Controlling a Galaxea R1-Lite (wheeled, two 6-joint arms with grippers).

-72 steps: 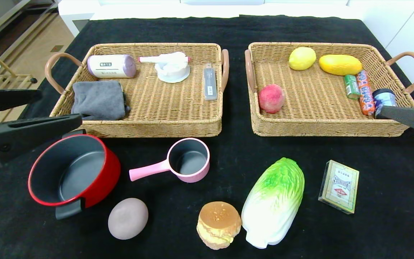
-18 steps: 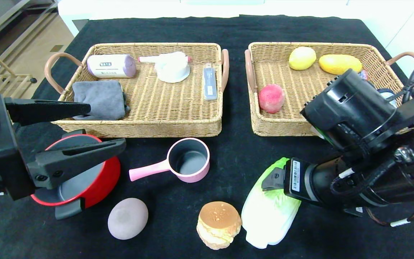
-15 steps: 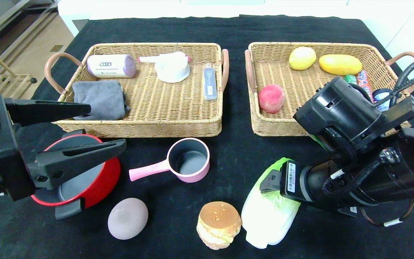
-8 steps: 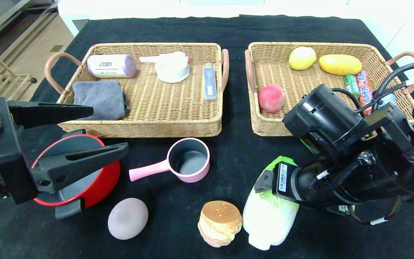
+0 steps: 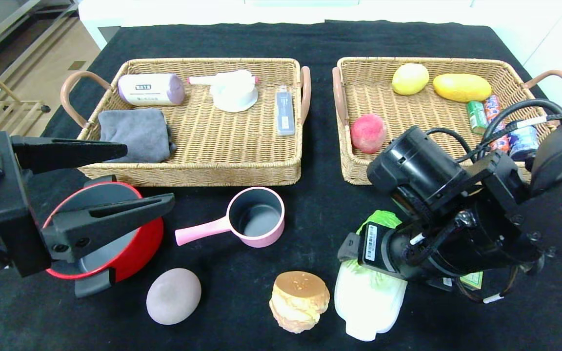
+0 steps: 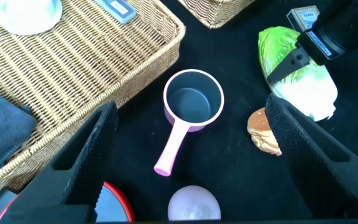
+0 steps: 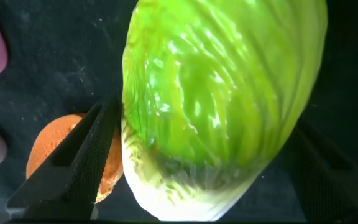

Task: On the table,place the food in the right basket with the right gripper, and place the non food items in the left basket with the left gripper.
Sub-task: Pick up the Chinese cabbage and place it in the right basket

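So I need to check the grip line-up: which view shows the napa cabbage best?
The right wrist view: the napa cabbage fills it, between the open right gripper fingers. The head view shows only its ends past the arm; the left wrist view shows it far off.

Grey cloth (image 5: 133,134), lilac cylinder (image 5: 150,89), white dish (image 5: 234,92); red peach (image 5: 368,133), two yellow fruits (image 5: 410,78).

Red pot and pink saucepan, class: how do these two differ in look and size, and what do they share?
The red pot is clearly the larger; the pink saucepan is small. The red pot carries short black handles, the pink saucepan one long pink handle. The left gripper hovers over the red pot, while the pink saucepan stands in the open. Both stand upright on the table with dark grey insides.
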